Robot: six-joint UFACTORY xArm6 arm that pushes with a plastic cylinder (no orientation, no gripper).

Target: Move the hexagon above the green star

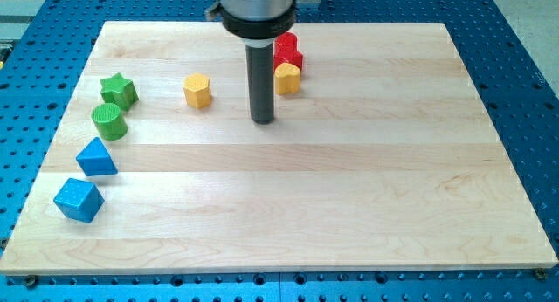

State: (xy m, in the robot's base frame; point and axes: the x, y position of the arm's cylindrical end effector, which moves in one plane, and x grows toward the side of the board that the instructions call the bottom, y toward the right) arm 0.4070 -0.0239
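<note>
My tip (263, 120) is resting on the board (349, 206), holding nothing, since it is a bare rod with no pincer to open or close. The yellow hexagon (198, 91) is sitting to the view's left of the tip, apart from it, and to the right of the green star (118, 90). A green cylinder (109, 121) is lying just below the star. Two blue blocks, a triangular one (96, 156) and a cube (79, 200), are lying lower left. A yellow block (287, 78) and a red block (287, 51), shapes possibly part hidden by the rod, are sitting right of it
</note>
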